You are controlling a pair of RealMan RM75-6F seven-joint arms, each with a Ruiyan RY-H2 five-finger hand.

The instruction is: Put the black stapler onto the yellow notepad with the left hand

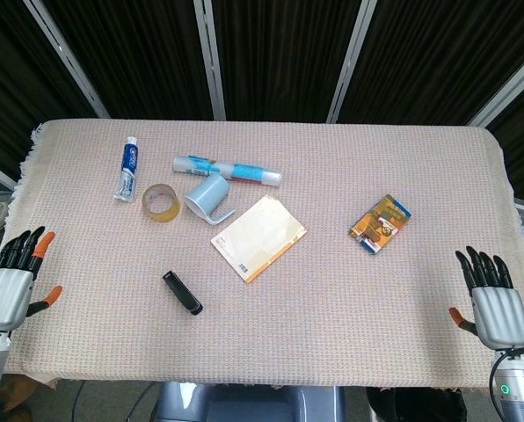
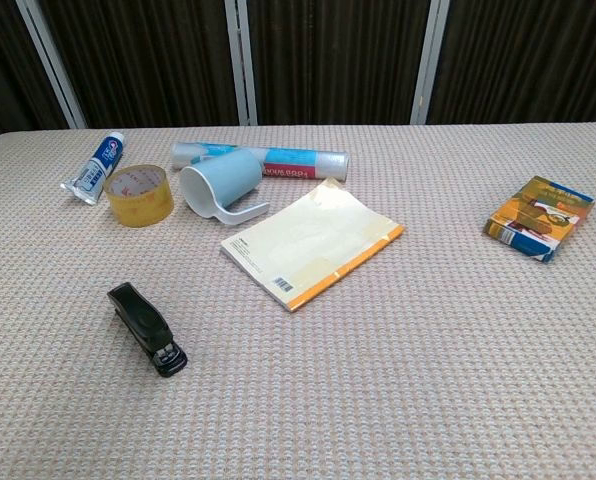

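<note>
The black stapler [image 1: 183,293] [image 2: 147,328] lies on the woven cloth, left of centre and towards the front. The yellow notepad [image 1: 259,237] [image 2: 312,241] lies flat up and to the right of it, a short way off. My left hand [image 1: 11,281] rests open at the table's left edge, well left of the stapler, fingers spread and holding nothing. At the right edge my right hand [image 1: 492,301] is open too, also with nothing in it. The chest view shows neither hand.
Behind the notepad lie a light blue cup [image 1: 208,197] [image 2: 218,184] on its side, a tape roll [image 1: 161,202] [image 2: 139,194], a toothpaste tube [image 1: 127,168] [image 2: 95,166] and a rolled tube [image 1: 230,169] [image 2: 278,159]. A small orange box [image 1: 381,223] [image 2: 538,217] sits at the right.
</note>
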